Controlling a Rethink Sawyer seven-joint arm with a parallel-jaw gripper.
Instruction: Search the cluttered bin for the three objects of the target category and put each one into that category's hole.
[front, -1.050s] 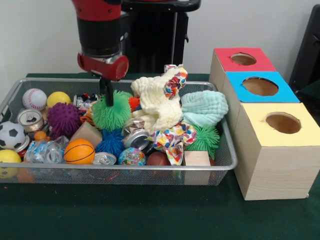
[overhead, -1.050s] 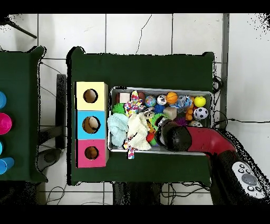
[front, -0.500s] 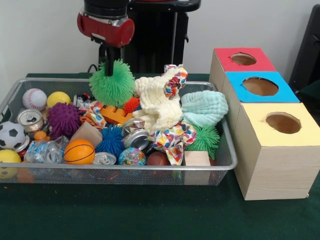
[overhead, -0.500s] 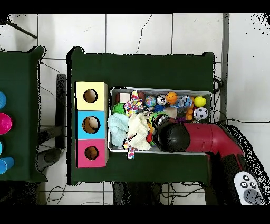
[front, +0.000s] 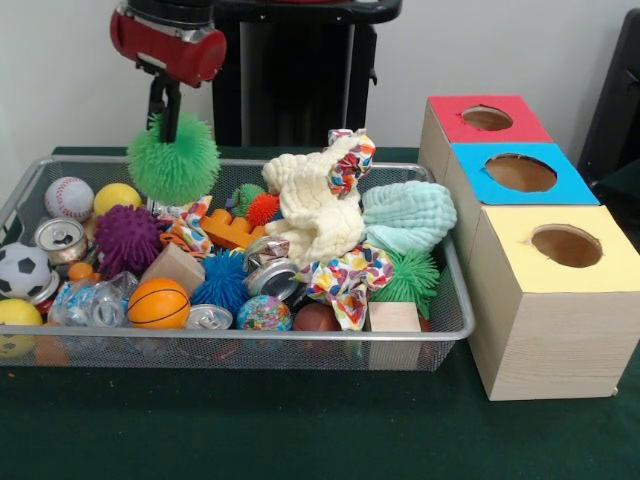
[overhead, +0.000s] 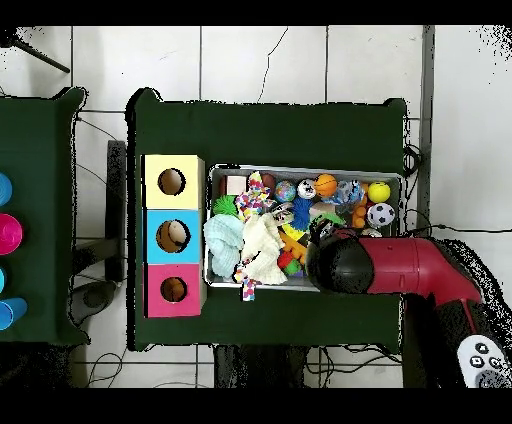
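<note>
Above the far left part of the silver wire-mesh bin (front: 250, 345), a fuzzy green spiky rubber ball (front: 172, 160) hanging clear of the clutter, clamped at its top between the dark fingers of the red-and-black arm's gripper (front: 165, 118). In the overhead view, ball and fingers mostly hidden under the arm's dark wrist. Below and to the right, a heap of cream and mint cloths, a patterned rag, crushed cans, sports balls, wooden blocks, plus more spiky balls: a purple one (front: 127, 239) at left, a blue one (front: 222, 282) near the middle, a second green one (front: 409, 273) toward the right. At the right of the bin, three wooden boxes in a row, each with a round hole: yellow-topped box (front: 555, 245) nearest, blue-topped box (front: 522, 174) behind it, red-topped box (front: 486, 119) farthest. Step in hand, by the look of it: carrying a picked item out of the bin. Next move likely to carry the ball further left, away from the cloth pile; which hole matches, not readable here.
</note>
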